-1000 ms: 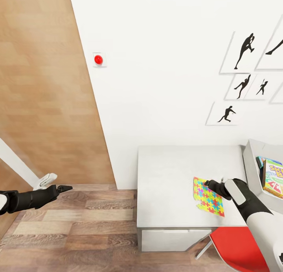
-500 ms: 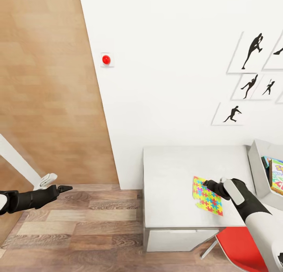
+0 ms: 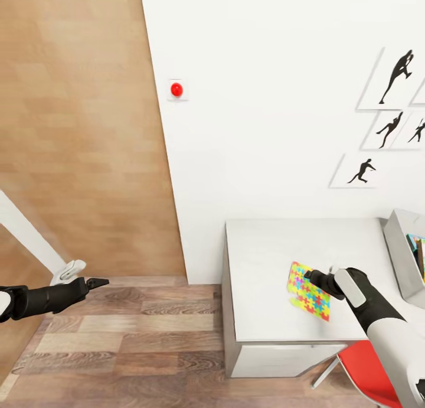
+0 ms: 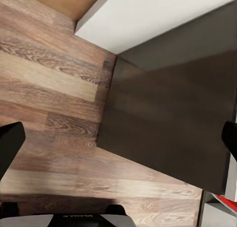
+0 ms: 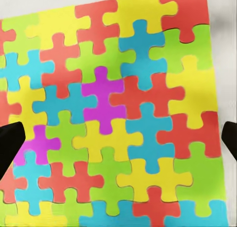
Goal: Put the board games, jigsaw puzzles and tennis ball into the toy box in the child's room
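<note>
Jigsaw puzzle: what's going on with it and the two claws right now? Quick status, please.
Right gripper open, holding the jigsaw puzzle. Puzzle held up off the table. Left gripper open, idle over the floor. Toy box at right, path unobstructed.

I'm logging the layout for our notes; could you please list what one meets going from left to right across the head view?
Left claw → red wall button → jigsaw puzzle held above the table by the right claw → grey toy box at the picture's right edge.

Left arm (image 3: 41, 299) extended forward and level, right arm (image 3: 369, 304) angled inward, both sets of fingers parted.
</note>
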